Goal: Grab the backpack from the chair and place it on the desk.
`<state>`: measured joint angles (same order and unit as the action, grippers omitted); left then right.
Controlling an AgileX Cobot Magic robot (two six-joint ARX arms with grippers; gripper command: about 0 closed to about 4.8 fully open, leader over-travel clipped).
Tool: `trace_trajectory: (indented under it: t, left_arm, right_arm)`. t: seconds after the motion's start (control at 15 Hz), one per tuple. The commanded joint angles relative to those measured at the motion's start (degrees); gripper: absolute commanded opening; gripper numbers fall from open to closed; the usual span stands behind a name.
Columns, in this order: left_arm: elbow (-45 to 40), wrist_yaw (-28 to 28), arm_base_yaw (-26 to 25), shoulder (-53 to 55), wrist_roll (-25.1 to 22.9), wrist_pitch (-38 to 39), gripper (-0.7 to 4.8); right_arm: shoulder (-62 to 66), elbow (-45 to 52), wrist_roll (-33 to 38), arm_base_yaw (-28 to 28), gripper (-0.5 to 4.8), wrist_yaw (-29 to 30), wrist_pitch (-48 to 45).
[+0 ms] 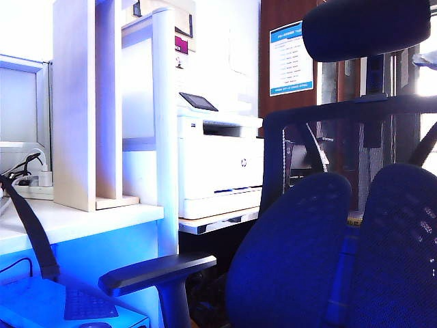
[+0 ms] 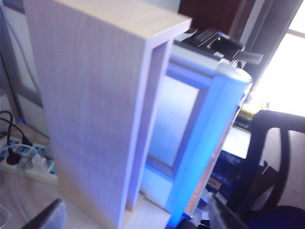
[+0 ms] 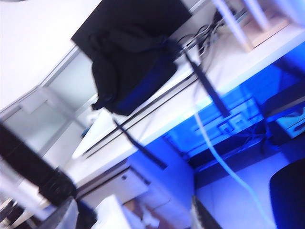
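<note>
In the exterior view the chair (image 1: 328, 232) fills the frame from 3 to 6 o'clock. Its headrest (image 1: 365, 27) is at 1 o'clock and its armrest (image 1: 157, 270) is near 6, and no bag hangs on the backrest. The desk (image 1: 75, 222) lies at 8 to 9 o'clock under the wooden shelf unit (image 1: 85, 102), with the printer (image 1: 218, 164) at centre. A dark strap (image 1: 31, 225) droops over the desk's front edge at 8 o'clock. It is probably one of the bag's straps, left dangling because the body was set well back on the top. Neither arm shows here.

The left wrist view faces the shelf unit close up, with a power strip (image 2: 28, 162) on the desk beside it. The left gripper (image 2: 133, 220) hangs over the desk with its fingers (image 2: 47, 217) spread wide and nothing between them, so it looks like a hand that has let go.

The right wrist view looks along the desk from off to the side. The backpack (image 3: 131, 62) lies slumped on the desk top, its straps trailing over the edge. The right gripper (image 3: 128, 217) is well apart from it, fingers (image 3: 64, 214) apart and empty. The bag is resting on the desk, so the task looks essentially done.
</note>
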<state>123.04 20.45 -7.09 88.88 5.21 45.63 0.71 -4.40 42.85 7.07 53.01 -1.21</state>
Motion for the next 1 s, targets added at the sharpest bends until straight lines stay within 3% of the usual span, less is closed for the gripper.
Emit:
trace_trajectory:
  t: [0.07,0.33,0.4,0.53,0.67,1.0]
  left_arm:
    - [0.35,0.44,2.34,-2.93,-0.31,0.52,3.94]
    - [0.28,-0.26,10.27,-5.49,-4.44,4.17,3.93]
    - [0.24,-0.81,11.82,-6.25,-4.79,4.87,3.48]
    - [-1.86,-1.6,12.28,-11.61,-5.68,7.08,3.32]
    - [-20.46,-2.47,12.39,-27.3,-6.82,4.81,3.32]
    - [-41.38,-2.89,12.37,-42.97,-8.0,1.46,3.32]
  right_arm:
    - [0.02,-0.22,-1.01,0.04,3.06,-2.08,-3.17]
    - [0.02,-0.22,-1.79,0.04,3.06,-4.0,-3.39]
    - [0.02,-0.24,-2.82,0.04,3.06,-5.66,-3.41]
    - [0.02,-0.24,-3.04,-0.02,3.06,-7.8,-4.5]
    - [0.02,-0.24,-6.91,-3.96,3.06,-8.59,-5.25]
    - [0.02,-0.24,-14.88,-13.7,3.05,-8.9,-4.48]
